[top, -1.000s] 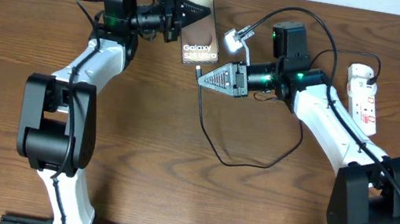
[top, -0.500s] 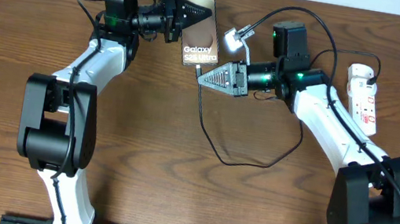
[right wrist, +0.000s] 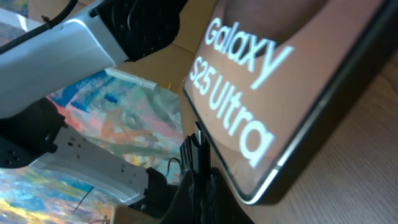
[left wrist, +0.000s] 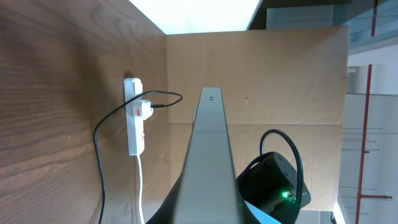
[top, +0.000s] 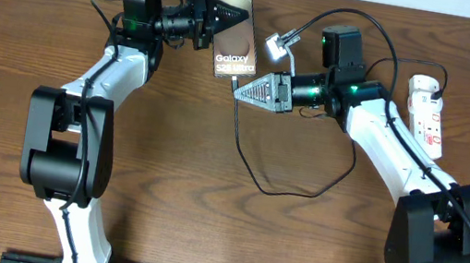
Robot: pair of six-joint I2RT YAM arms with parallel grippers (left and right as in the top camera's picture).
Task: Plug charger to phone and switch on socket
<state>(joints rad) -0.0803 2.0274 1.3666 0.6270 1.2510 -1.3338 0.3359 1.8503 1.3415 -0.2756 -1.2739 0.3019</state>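
The brown phone (top: 237, 53) with white "Galaxy" lettering is held up above the table's back middle. My left gripper (top: 232, 16) is shut on its upper part. In the left wrist view the phone's edge (left wrist: 211, 149) runs up as a grey band between the jaws. My right gripper (top: 239, 92) is shut on the charger's connector (right wrist: 199, 144), which sits just off the phone's lower end (right wrist: 261, 81). The charger cable (top: 252, 176) loops down across the table. The white socket (top: 428, 112) lies at the far right, and also shows in the left wrist view (left wrist: 133, 127).
A white plug with a red mark (left wrist: 142, 111) sits in the socket, its black lead curving away. The right arm's black housing (top: 339, 46) and a silver camera (top: 276, 46) stand close beside the phone. Bare wooden table (top: 161, 186) lies in front.
The right gripper with the connector has not moved. The left gripper and phone have barely shifted.
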